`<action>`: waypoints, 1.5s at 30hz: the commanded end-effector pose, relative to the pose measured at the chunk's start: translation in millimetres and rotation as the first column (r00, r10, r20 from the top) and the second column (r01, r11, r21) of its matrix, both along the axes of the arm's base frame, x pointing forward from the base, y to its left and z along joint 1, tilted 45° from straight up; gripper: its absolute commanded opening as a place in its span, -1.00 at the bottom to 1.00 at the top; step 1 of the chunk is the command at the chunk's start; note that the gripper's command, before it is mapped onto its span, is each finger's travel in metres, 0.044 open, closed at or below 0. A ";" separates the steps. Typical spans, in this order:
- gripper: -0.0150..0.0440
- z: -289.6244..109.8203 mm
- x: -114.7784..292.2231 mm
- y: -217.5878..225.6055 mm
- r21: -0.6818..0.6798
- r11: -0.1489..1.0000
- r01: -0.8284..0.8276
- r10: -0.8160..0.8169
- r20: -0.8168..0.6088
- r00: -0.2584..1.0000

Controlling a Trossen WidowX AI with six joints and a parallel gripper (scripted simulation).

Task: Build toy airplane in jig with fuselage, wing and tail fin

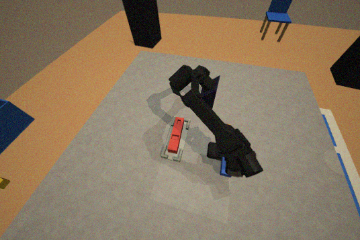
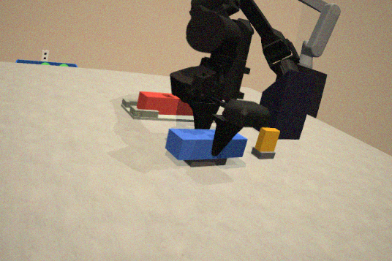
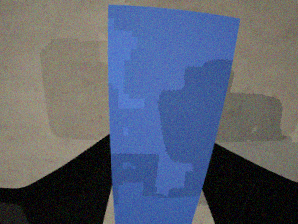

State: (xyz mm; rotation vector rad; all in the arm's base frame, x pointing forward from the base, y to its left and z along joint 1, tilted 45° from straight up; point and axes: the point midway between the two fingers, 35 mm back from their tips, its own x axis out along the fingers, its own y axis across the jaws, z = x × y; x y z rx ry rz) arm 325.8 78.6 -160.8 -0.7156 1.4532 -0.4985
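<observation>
Gripper (image 2: 213,139) is down over the blue wing (image 2: 194,143), fingers about half-closed, one each side of the slab's width, pressed on its long edges: it's gripping the wing. In wrist view the wing (image 3: 169,123) fills the centre as a flat blue slab w/ a finger (image 3: 60,209) tight on either side. The wing is a plain rectangular block, flat on top, sitting on a small dark stand on the desk (image 2: 91,186). Just beside it, to the right in exterior view, stands the tail fin (image 2: 268,140): small yellow-orange block, upright on a grey foot. Behind them the red fuselage (image 1: 176,134) lies lengthwise in the grey cradle (image 1: 166,154), long red bar w/ 2 square sockets in its top face. Arm runs back to its base near desk centre.
</observation>
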 end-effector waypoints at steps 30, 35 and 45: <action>-0.49 48.2 -0.6 52.1 0.005 1.000 -0.002 0.002 -0.003 1.000; -0.49 59.6 -2.6 63.2 0.005 1.000 -0.003 0.003 -0.004 1.000; -0.49 83.6 -8.5 84.6 0.004 1.000 -0.003 0.003 -0.004 1.000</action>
